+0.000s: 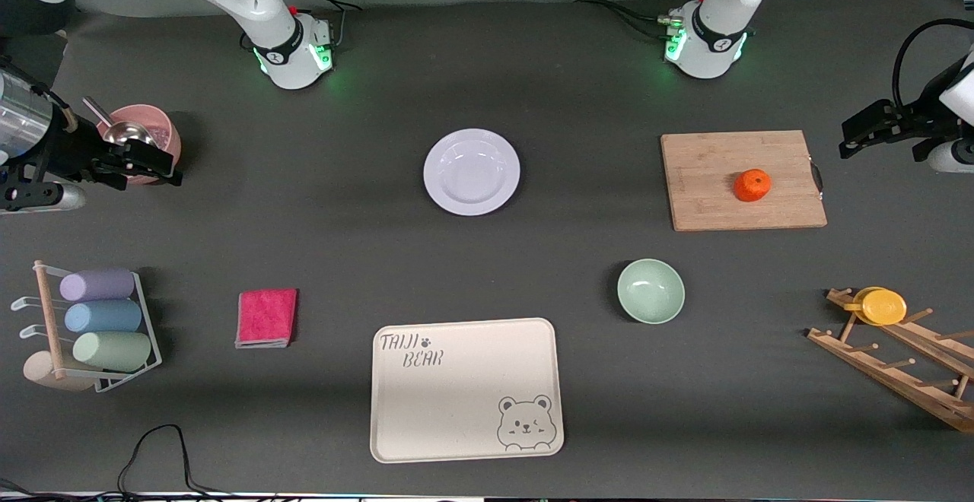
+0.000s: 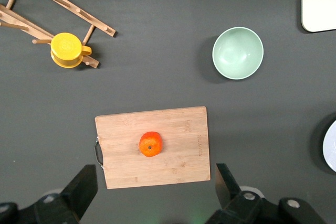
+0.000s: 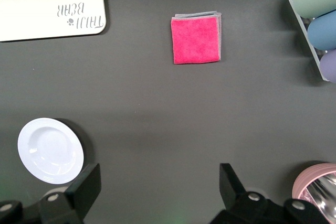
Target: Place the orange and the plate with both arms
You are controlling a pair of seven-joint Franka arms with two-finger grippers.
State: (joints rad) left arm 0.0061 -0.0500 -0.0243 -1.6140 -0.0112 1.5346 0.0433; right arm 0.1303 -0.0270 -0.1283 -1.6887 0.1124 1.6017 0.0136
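Orange (image 1: 752,185), dimpled and bright, sits on a wooden board (image 1: 742,180) toward the left arm's end of the desk (image 1: 304,258); the white glossy plate (image 1: 472,171) lies mid-desk. Both grippers hang at the frame's edges, partly cut off (left gripper (image 1: 856,137), right gripper (image 1: 148,167)). Left wrist view: jaws apart over the board's edge, orange (image 2: 150,144) between them. Right wrist view: jaws apart, plate (image 3: 50,150) beside one finger.
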